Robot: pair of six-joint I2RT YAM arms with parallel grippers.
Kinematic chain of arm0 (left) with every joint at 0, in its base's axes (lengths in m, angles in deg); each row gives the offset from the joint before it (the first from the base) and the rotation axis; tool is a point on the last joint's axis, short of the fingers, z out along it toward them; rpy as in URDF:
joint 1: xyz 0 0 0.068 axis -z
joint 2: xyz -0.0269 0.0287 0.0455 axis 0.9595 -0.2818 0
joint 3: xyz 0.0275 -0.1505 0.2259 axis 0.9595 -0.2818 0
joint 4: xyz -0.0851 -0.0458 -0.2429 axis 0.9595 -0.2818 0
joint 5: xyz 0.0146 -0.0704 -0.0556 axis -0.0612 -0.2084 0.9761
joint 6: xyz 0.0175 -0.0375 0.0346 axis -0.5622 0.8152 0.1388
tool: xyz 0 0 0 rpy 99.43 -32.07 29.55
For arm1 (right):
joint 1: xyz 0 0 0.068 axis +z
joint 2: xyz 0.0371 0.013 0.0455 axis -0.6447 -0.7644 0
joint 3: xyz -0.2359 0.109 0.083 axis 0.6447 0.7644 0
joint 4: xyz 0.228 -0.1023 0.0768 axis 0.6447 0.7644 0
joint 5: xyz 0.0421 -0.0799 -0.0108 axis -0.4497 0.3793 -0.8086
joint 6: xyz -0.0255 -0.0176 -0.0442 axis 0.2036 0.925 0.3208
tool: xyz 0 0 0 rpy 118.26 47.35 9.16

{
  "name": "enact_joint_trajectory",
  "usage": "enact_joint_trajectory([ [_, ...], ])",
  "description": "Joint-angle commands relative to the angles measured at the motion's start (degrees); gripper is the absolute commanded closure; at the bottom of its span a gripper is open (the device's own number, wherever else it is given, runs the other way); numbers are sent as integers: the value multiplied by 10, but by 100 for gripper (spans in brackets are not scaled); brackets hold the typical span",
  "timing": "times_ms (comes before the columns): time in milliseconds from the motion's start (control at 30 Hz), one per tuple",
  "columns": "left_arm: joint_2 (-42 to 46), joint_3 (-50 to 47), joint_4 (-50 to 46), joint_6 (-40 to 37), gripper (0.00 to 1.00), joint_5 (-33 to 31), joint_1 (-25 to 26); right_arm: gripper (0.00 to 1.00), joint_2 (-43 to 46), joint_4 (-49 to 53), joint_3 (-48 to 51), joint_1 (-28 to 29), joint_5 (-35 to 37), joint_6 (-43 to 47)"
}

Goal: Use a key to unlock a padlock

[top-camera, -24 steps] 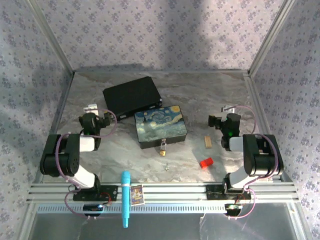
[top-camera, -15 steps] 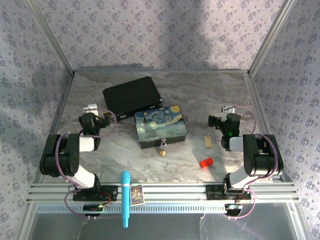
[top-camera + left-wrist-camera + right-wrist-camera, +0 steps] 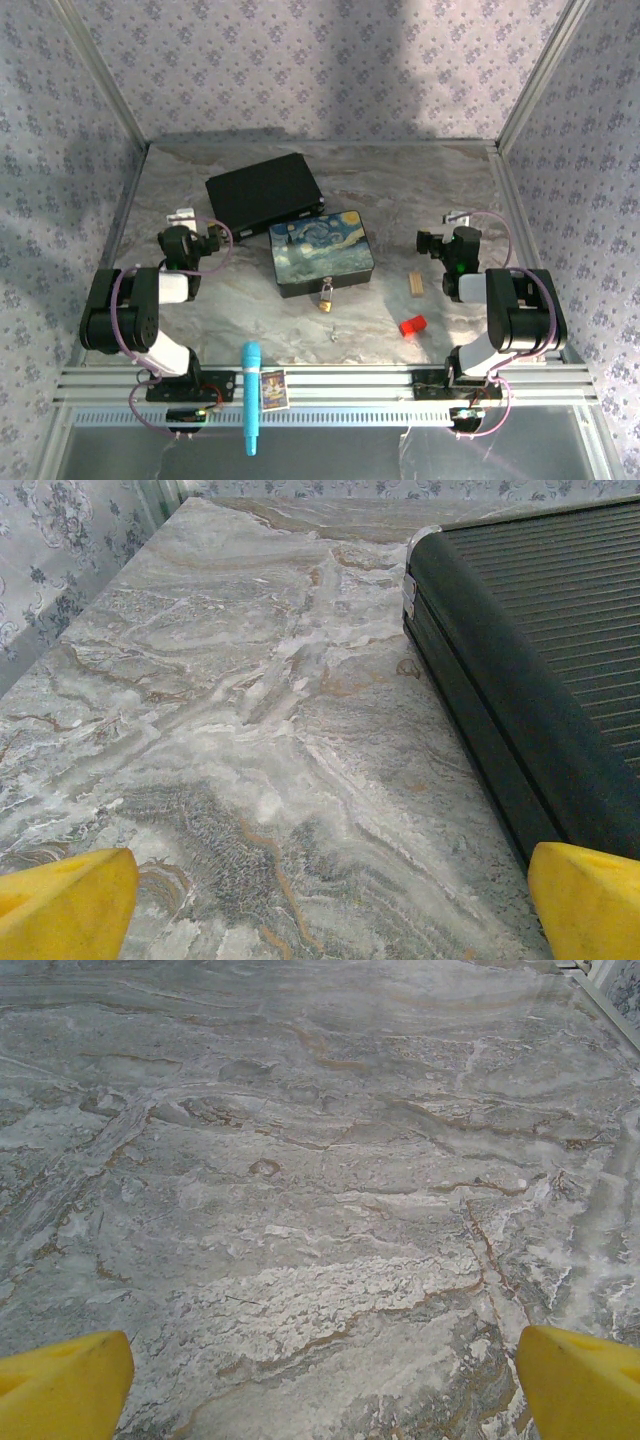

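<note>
Nothing has shifted: left end effector [image 3: 320,908] and right end effector [image 3: 320,1385] both gape open, padlock [image 3: 326,292] untouched on the worktop [image 3: 420,190].

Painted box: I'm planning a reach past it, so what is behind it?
A black case lies behind the painted box, offset to the left. Whether their corners touch cannot be seen; the box covers that strip.

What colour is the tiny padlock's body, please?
Brass-gold; that tiny squarish padlock shows best in top external view.
</note>
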Motion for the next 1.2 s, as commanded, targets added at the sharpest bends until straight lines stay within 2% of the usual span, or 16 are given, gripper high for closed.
enact_joint_trajectory([
  [0,0,5,6,-5,0,31,3,1,3,-12,-12,-2,-6,8],
  [633,2,2,11,-9,0,41,3,1,3,-14,-9,-4,-9,7],
  [767,39,-11,5,-3,0,28,3,1,26,17,-19,-5,-14,6],
  [1000,169,34,-181,38,0,15,3,1,146,111,-18,0,1,-1],
  [1100,207,63,-257,122,0,30,2,1,211,181,-31,-5,-6,-43],
  [1167,223,94,-328,197,0,51,3,1,249,258,-50,-12,0,-109],
])
